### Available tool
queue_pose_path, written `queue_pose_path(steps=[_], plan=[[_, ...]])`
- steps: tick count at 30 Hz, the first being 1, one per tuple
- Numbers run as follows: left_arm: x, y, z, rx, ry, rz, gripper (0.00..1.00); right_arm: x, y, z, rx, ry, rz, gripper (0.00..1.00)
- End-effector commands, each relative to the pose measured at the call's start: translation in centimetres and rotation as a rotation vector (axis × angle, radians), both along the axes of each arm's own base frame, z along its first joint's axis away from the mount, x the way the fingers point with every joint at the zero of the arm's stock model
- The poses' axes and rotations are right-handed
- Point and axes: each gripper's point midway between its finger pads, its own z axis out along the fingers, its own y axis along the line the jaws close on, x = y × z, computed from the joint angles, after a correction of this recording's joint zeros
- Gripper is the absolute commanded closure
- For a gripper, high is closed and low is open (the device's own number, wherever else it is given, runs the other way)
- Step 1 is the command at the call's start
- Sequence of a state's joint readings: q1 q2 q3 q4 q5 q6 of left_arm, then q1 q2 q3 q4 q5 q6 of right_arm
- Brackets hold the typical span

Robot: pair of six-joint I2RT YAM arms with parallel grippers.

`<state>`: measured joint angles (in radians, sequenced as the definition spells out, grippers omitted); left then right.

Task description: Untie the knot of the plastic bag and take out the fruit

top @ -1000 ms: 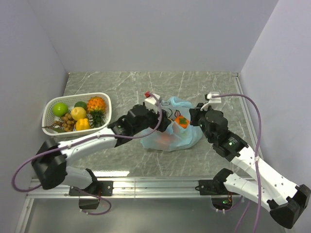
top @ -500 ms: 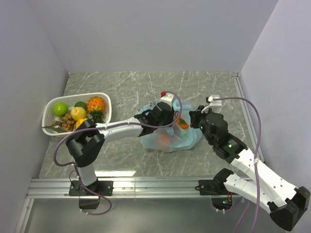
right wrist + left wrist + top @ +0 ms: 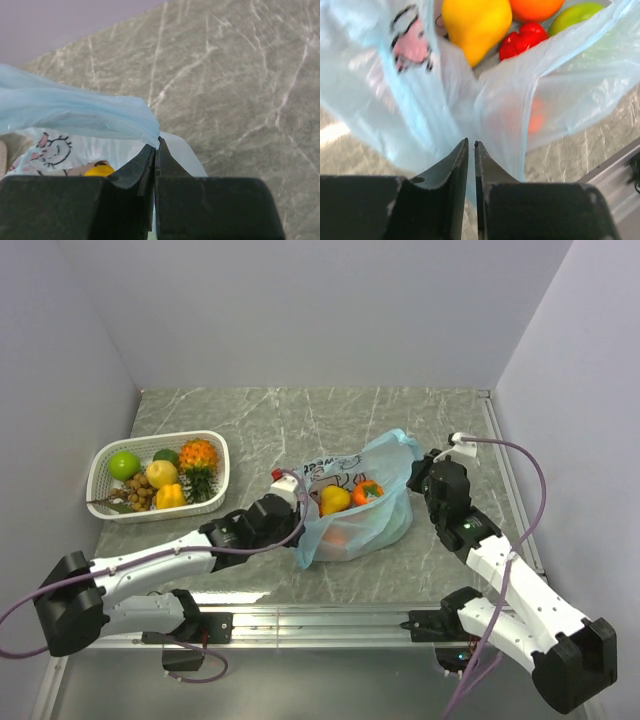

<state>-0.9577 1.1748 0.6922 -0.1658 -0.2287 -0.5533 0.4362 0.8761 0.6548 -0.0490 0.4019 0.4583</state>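
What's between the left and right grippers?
The pale blue see-through plastic bag, pinched by both sets of jaws and stretched open, with a yellow pear and green-topped orange persimmon inside. Clear in the top external view.

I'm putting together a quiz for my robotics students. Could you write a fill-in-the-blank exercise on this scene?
1. The left gripper and the right gripper are each shut on the pale blue plastic ___.
2. Inside the open plastic bag, the pear lying beside the persimmon is ___ in colour.
3. In the top view, the white basket stands to the ___ of the plastic bag.
Missing words: bag; yellow; left.
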Motion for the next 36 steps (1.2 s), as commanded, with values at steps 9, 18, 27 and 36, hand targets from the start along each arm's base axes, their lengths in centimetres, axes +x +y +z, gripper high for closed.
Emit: queue_pose_path(steps=[9, 18, 27, 36], plan=[[-2.7, 2.6, -3.8, 0.016, 0.148, 0.080, 0.87, 0.7, -0.6, -5.1, 0.112, 0.098, -0.067, 1.00], [-2.9, 2.8, -3.2, -0.020, 0.150, 0.106, 0.83, 0.0, -1.1, -9.1, 0.126, 0.218, -0.064, 1.00], [-1.8, -1.3, 9.2, -0.276, -0.058, -0.034, 0.42, -1.1, 0.0, -6.1, 0.099, 0.113, 0.052, 1.00], [2.2, -4.6, 11.0, -0.189, -0.064, 0.039, 0.41, -2.1, 1.1, -6.1, 0.105, 0.078, 0.142, 0.99]])
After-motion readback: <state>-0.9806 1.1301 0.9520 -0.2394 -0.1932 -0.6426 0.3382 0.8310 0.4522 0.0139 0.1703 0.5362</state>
